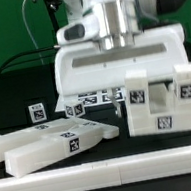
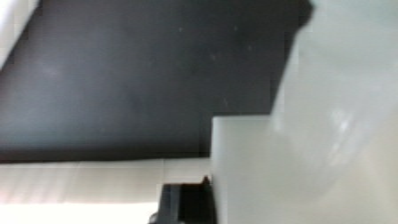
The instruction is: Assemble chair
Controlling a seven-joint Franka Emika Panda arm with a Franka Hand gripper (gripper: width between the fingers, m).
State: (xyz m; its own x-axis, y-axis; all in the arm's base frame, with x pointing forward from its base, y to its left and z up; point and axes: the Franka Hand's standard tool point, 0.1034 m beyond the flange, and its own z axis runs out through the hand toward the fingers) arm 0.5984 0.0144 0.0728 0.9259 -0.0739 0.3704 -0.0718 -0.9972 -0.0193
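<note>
Against the black table (image 1: 11, 88) toward the exterior view's right, the joined part of the chair (image 1: 161, 100) is showing as a blocky white structure. It is upright, with black-and-white square tags facing the camera and an open recess between its two raised sides. Two long tapered legs (image 1: 51, 144) are lying flat toward the exterior view's left, side by side, each carrying a tag. Their near ends are reaching close to the structure, but are not touching it. A small block (image 1: 36, 112) with a tag is sitting behind the legs, apart from them. Between that block and the structure, the marker board (image 1: 85, 105) is lying flat, its tags partly hidden. The gripper (image 1: 120, 89) is hanging at a tilt over the middle of the scene, just behind the structure's upper edge. Whether anything is caught between its jaws cannot be told, the tips being partly hidden. A white rim (image 1: 106, 169) is running along the table's near edge. In the wrist view, a pale blurred white surface (image 2: 311, 140) is filling one side close to the lens, with dark table beyond. Whether that surface belongs to the chair is not readable.
</note>
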